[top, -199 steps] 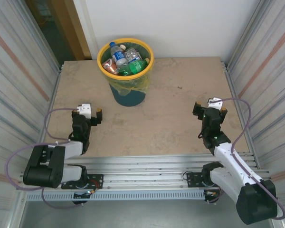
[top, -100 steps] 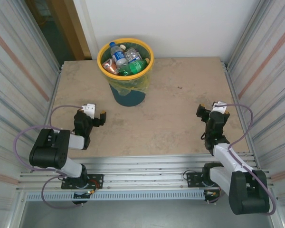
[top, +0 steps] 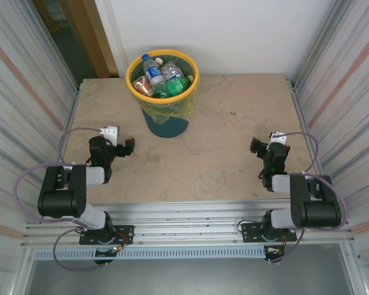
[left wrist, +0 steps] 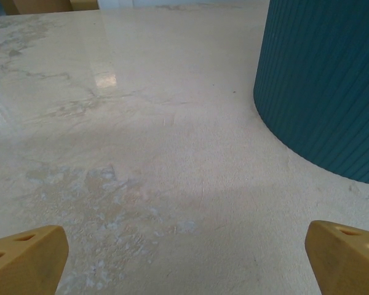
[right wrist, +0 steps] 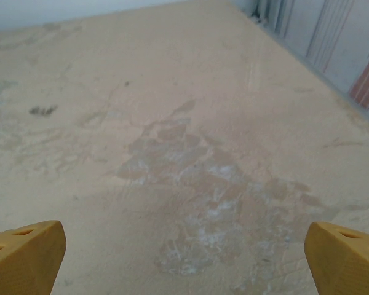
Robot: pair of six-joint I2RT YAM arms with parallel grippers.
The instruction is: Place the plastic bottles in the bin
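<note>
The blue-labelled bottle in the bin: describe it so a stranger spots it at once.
At the far edge of the tan table stands a yellow-rimmed bin. Inside it, at the far left, lies a clear bottle. It wears a bright blue label; beside it lie a green bottle and a brown-orange can.

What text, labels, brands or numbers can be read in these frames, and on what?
No text is readable in any view.
Labels on the plastic bottles in the bin: coloured bands show, but the print is too small and blurred to read.
Ribbed teal wall of the bin, seen close from the left wrist: no print visible.
Table: stains only, no markings.
</note>
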